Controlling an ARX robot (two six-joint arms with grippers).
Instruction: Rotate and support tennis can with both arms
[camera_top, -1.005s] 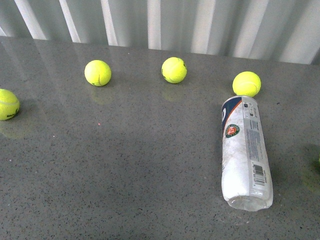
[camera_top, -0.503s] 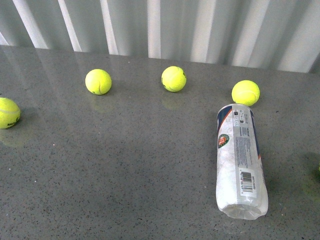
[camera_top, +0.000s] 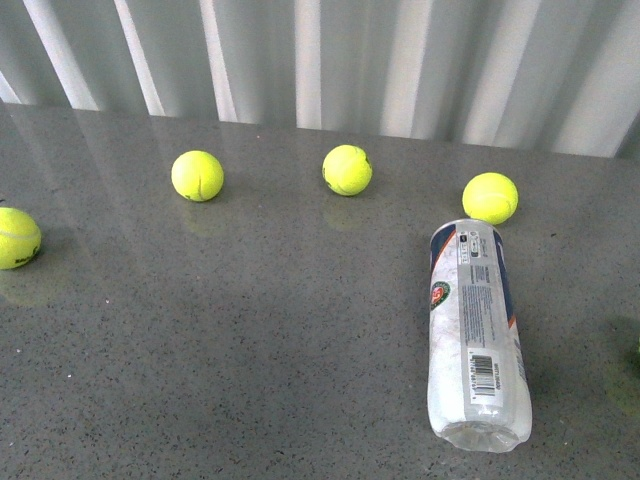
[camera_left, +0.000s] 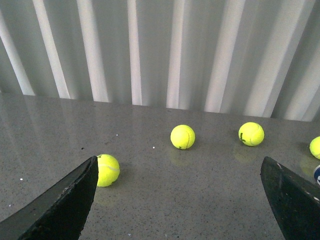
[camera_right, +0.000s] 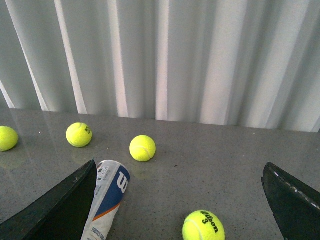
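Left fingers (camera_left: 60, 205) stand wide apart above the worktop (camera_top: 250, 350), holding nothing. The right fingers (camera_right: 55, 210) are spread just as wide, with the tennis can (camera_top: 475, 330) just beside one of them but apparently not touched. I judge the task unstarted, with both the turning and the two-armed support left to do. The can lies on its side at the worktop's right. Its long axis runs near-to-far, the navy end towards the back wall by a ball (camera_top: 490, 197) and the clear end towards the robot.
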